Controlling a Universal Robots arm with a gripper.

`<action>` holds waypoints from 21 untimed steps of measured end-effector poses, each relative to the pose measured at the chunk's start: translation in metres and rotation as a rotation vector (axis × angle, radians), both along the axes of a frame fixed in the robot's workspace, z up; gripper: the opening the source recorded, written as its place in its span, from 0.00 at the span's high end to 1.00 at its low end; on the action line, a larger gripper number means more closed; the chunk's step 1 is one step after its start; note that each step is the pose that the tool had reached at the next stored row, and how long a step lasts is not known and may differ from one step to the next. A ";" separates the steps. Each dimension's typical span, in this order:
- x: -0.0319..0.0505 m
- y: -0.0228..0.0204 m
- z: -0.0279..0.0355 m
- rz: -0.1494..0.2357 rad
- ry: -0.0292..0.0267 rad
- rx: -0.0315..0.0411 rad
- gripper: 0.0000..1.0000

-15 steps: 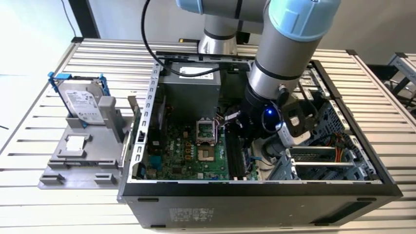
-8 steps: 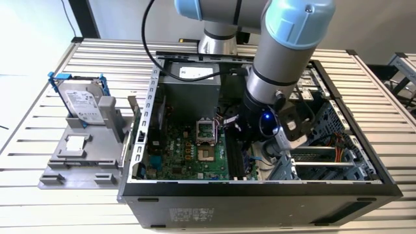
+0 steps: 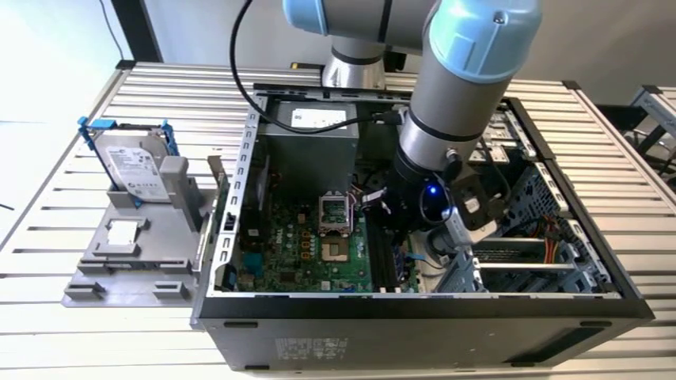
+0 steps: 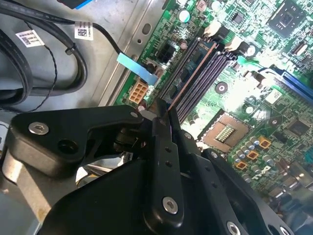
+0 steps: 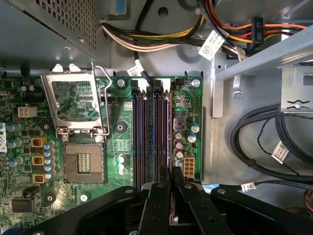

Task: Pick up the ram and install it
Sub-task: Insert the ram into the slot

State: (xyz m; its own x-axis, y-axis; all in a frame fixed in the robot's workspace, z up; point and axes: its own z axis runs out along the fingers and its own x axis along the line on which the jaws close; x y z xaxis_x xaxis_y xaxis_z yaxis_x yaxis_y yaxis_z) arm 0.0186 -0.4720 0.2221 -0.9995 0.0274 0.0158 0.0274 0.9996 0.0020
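Note:
The ram [image 5: 169, 132] shows edge-on as a thin brownish line in both wrist views, running along the long black slots [image 5: 149, 137] of the green motherboard [image 5: 117, 147]. It lines up with the slot nearest the case wall. My gripper [image 5: 171, 177] is shut on its near end, the two black fingers [image 5: 157, 196] pressed close on either side. The second wrist view has the same ram [image 4: 193, 73] running out from the gripper [image 4: 164, 111] over the slots [image 4: 205, 73]. I cannot tell whether it is seated. In the exterior view, my arm [image 3: 449, 134] reaches down into the open case.
The open computer case [image 3: 423, 305] lies on a slatted metal table. An open CPU socket [image 5: 83, 161] sits beside the slots, with cable bundles [image 5: 264, 142] on the other side. Outside the case, a grey fixture [image 3: 127, 261] carries a hard drive in a blue frame [image 3: 138, 162].

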 end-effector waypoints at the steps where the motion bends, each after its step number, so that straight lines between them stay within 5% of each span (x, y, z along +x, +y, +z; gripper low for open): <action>1: 0.0000 0.0000 -0.0002 0.000 0.0000 0.0000 1.00; 21: -0.0007 0.0000 -0.0039 -0.012 -0.0001 -0.0014 1.00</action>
